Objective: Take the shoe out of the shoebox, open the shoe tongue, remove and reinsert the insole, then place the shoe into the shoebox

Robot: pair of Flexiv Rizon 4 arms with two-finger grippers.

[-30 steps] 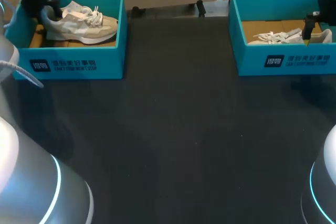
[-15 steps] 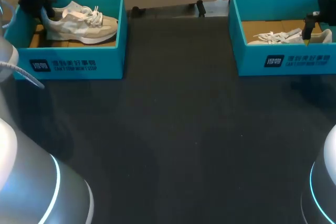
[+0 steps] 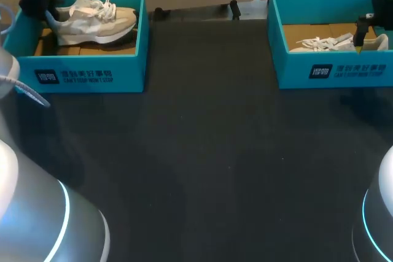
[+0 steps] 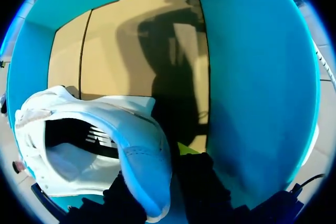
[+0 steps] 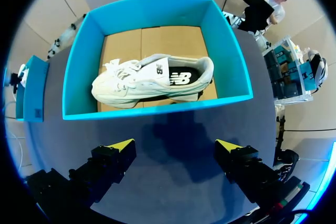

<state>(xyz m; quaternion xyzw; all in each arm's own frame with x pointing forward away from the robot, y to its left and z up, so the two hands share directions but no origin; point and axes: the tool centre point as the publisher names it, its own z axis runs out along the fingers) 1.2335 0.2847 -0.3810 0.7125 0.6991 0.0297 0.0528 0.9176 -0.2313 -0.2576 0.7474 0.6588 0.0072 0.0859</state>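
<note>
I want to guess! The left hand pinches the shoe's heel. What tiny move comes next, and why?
Probably lift straight up a little: the left hand grips the shoe by its heel, but the shoe is inside the shoebox walls and likely must clear the rim.

Shoeboxes: 2, both teal and open-topped. These are the left shoebox and the right shoebox.
Printed labels: 2, one on each front wall.
Brown cardboard floors: 2, one per box.

Shoes: 2, one to a box. The beige sneaker is at the left shoebox; the white sneaker is in the right shoebox.

Arms: 2, the left arm and the right arm.

Hands: 2, the left hand and the right hand.
Yellow tips seen in the wrist views: 2 on the right hand, only 1 on the left hand.

Surface: 1, dark.
</note>
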